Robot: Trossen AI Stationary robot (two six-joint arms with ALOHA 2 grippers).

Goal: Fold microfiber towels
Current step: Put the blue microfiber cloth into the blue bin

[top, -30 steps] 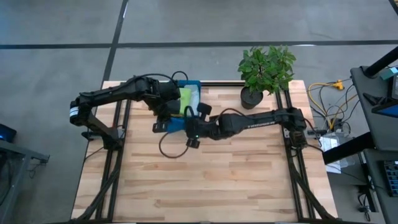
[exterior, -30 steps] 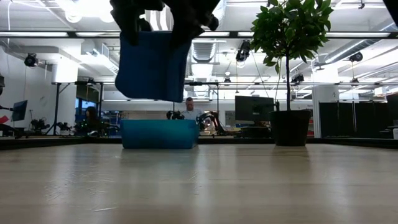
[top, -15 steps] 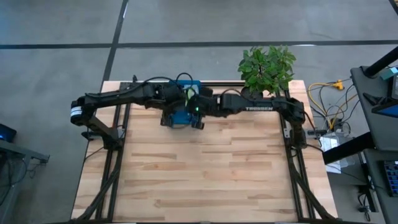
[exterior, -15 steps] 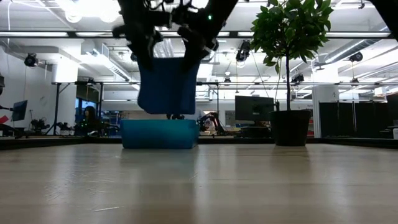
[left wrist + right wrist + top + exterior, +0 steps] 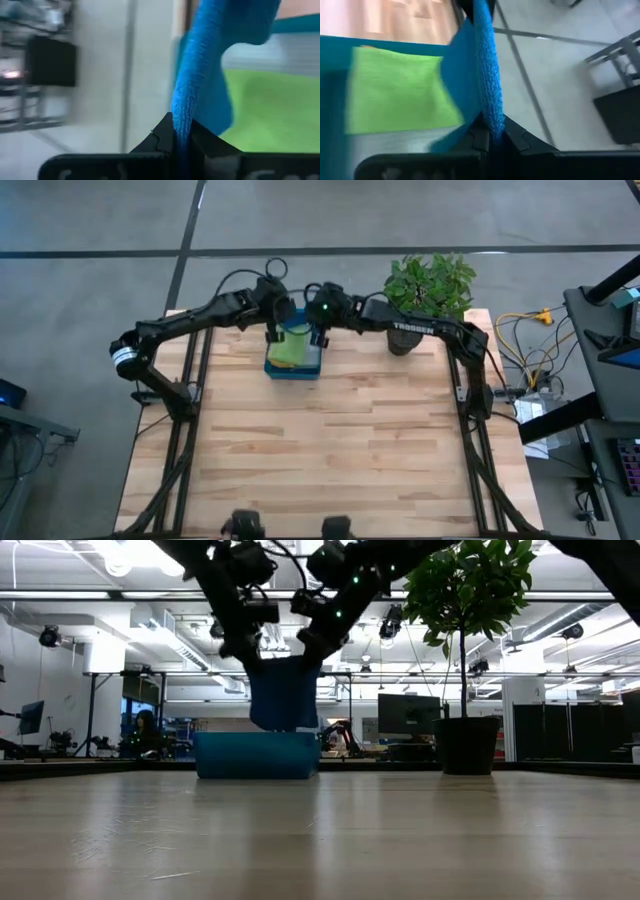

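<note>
- The rigid teal rectangular tray (image 5: 293,369) sits at the far edge of the light wooden slatted table (image 5: 330,460), left of a potted green plant (image 5: 428,288).
- The table surface nearer than the tray lies open.
- One soft blue microfiber towel (image 5: 284,692) hangs above the tray, gripped along its top edge at two points.
- The left end effector (image 5: 276,320) is clamped on the blue towel's left side; its fingers (image 5: 162,140) pinch the cloth.
- The right end effector (image 5: 317,320) is clamped on the towel's right side.
- One lime green towel (image 5: 400,95) lies flat inside the tray.
- Count: at least four towels visible, one tray, one plant.
</note>
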